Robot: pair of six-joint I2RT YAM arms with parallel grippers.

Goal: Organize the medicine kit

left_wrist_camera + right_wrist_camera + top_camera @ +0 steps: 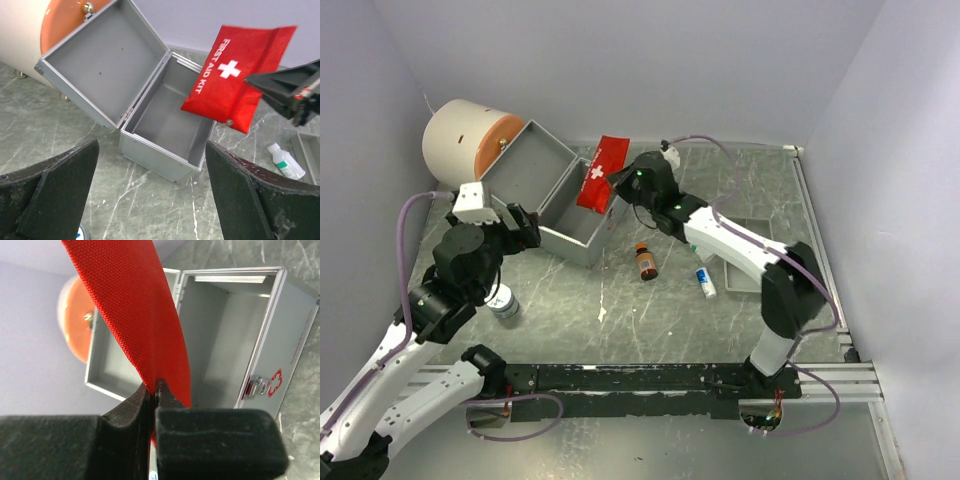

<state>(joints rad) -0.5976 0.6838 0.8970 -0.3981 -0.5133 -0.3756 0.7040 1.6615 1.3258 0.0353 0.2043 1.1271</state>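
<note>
An open grey metal case (567,210) stands at the back left, its lid (517,163) tipped back; it shows empty in the left wrist view (165,120) and in the right wrist view (235,340). My right gripper (620,182) is shut on a red first aid pouch (601,172) and holds it in the air over the case's right rim; the pouch also shows in the left wrist view (235,70) and the right wrist view (135,315). My left gripper (525,226) is open and empty, just left of the case's front corner.
A brown bottle (645,261) and a small white bottle (705,281) lie right of the case. A white jar with blue (504,302) stands near my left arm. A grey tray (760,258) sits under my right arm. A white and orange cylinder (470,140) lies behind the lid.
</note>
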